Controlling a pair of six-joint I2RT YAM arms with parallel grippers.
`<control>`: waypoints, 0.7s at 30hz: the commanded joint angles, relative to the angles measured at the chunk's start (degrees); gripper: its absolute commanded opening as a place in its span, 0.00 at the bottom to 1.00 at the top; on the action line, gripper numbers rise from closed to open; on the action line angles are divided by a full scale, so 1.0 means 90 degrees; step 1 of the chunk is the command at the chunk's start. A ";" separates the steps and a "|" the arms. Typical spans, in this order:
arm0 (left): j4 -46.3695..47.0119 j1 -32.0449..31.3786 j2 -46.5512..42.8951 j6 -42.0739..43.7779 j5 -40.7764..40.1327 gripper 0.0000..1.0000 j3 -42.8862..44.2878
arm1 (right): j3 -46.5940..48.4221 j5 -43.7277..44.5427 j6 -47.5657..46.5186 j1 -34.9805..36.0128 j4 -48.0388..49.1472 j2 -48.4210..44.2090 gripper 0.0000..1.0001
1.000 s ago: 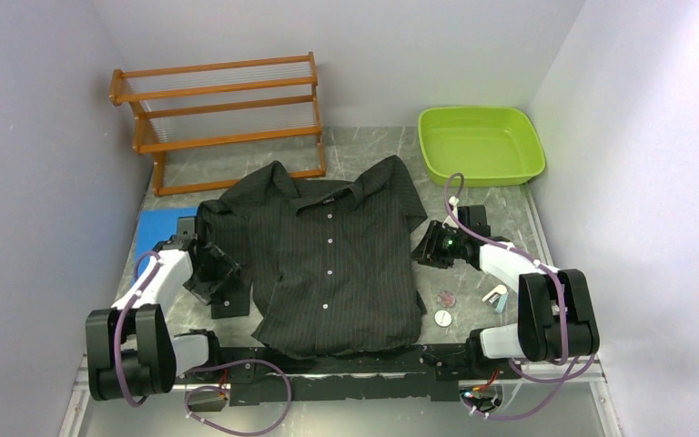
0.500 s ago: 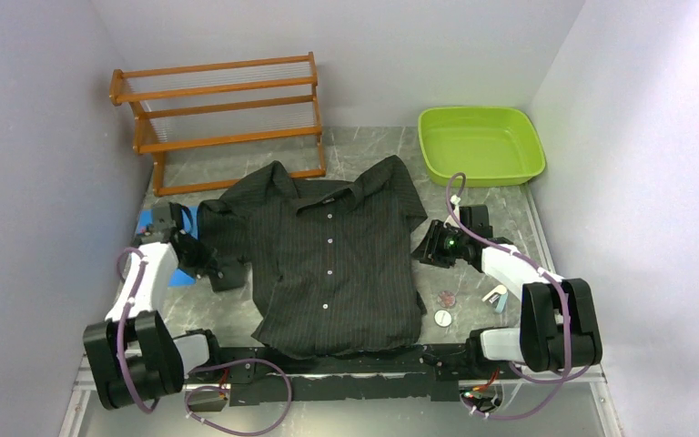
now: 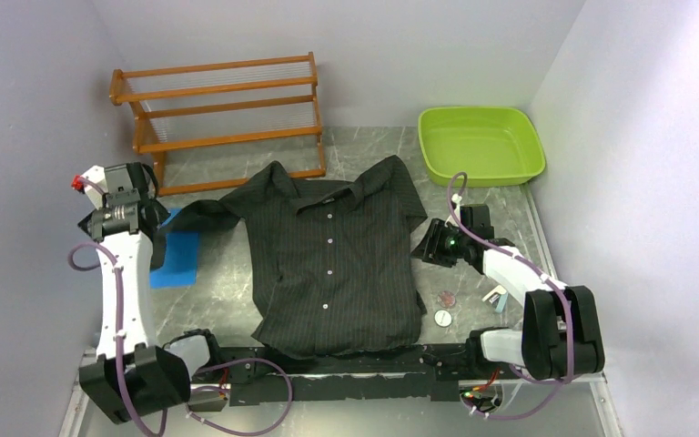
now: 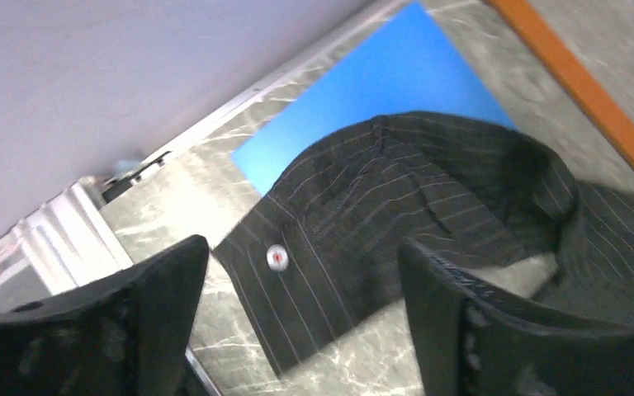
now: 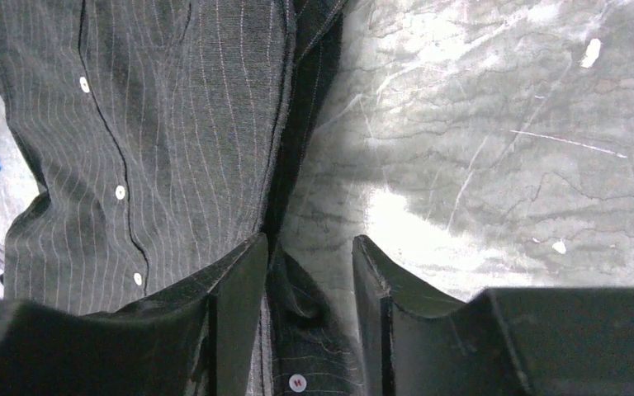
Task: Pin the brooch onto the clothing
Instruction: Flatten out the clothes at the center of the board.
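Since a second ago, the left arm has swung up and away from the shirt's side to the far left, and the sleeve now lies drawn out leftward; the right arm has hardly shifted

Top view: black pinstriped shirt lies flat, front up, at the middle of the table. Left gripper hangs above the sleeve end, and its fingers are hard to make out from here. Right gripper sits at the shirt's right edge. Blue mat is partly under the sleeve. Wooden rack and green basin stand at the back. Two small discs, one pinkish and one white, lie near the right arm, too small to identify

Left wrist view: left gripper stands wide and holds nothing. The cuff with its button lies below it, partly over the blue mat. Shirt is cut off at the right

Right wrist view: right gripper stands narrowly apart. A fold of the shirt lies in the gap, with bare table showing beside one finger
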 commanded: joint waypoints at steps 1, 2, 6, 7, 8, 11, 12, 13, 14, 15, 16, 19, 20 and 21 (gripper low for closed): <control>-0.0371 0.0052 0.0319 0.0182 -0.0868 0.94 0.0251 | 0.0236 0.0235 -0.0223 0.0089 -0.0198 -0.0278 0.49; -0.0421 0.0060 0.0365 0.0197 -0.0545 0.94 0.0327 | 0.0242 0.0304 -0.0244 0.0104 -0.0258 -0.0328 0.51; -0.0305 0.0029 0.0257 0.0362 0.1314 0.89 0.0233 | 0.0166 0.0712 -0.0169 0.0141 -0.0461 -0.0444 0.51; -0.0198 0.0004 0.0155 0.0343 0.1861 0.93 0.0098 | 0.0169 0.0821 -0.0119 0.0158 -0.0556 -0.0411 0.49; -0.0044 -0.0055 0.0029 0.0313 0.2377 0.94 -0.0090 | 0.0166 0.0895 -0.0071 0.0161 -0.0630 -0.0341 0.47; 0.0420 -0.0342 -0.0301 0.0152 0.3552 0.94 -0.0617 | 0.0031 0.0991 0.0021 0.0184 -0.0684 -0.0245 0.44; 0.0582 -0.0453 -0.0377 0.0104 0.3803 0.94 -0.0753 | -0.0024 0.0983 0.0044 0.0190 -0.0657 -0.0244 0.43; 0.0704 -0.0567 -0.0422 0.0063 0.4016 0.94 -0.0874 | -0.0075 0.0909 0.0059 0.0208 -0.0615 -0.0239 0.40; 0.0787 -0.0704 -0.0443 0.0025 0.4176 0.94 -0.0967 | -0.0106 0.0824 0.0082 0.0239 -0.0580 -0.0230 0.37; 0.0828 -0.0834 -0.0417 -0.0028 0.4266 0.94 -0.1019 | -0.0125 0.0768 0.0113 0.0298 -0.0565 -0.0220 0.37; 0.0904 -0.0998 -0.0387 -0.0068 0.4362 0.94 -0.1079 | -0.0131 0.0725 0.0134 0.0380 -0.0540 -0.0211 0.37; 0.1246 -0.1515 -0.0229 -0.0162 0.4697 0.94 -0.1254 | -0.0113 0.0533 0.0192 0.0753 -0.0422 -0.0127 0.39; 0.1367 -0.1700 -0.0168 -0.0229 0.4750 0.94 -0.1315 | -0.0111 0.0529 0.0256 0.0905 -0.0346 -0.0089 0.41; 0.1490 -0.1895 -0.0114 -0.0327 0.4749 0.94 -0.1396 | -0.0106 0.0584 0.0336 0.1060 -0.0272 -0.0033 0.42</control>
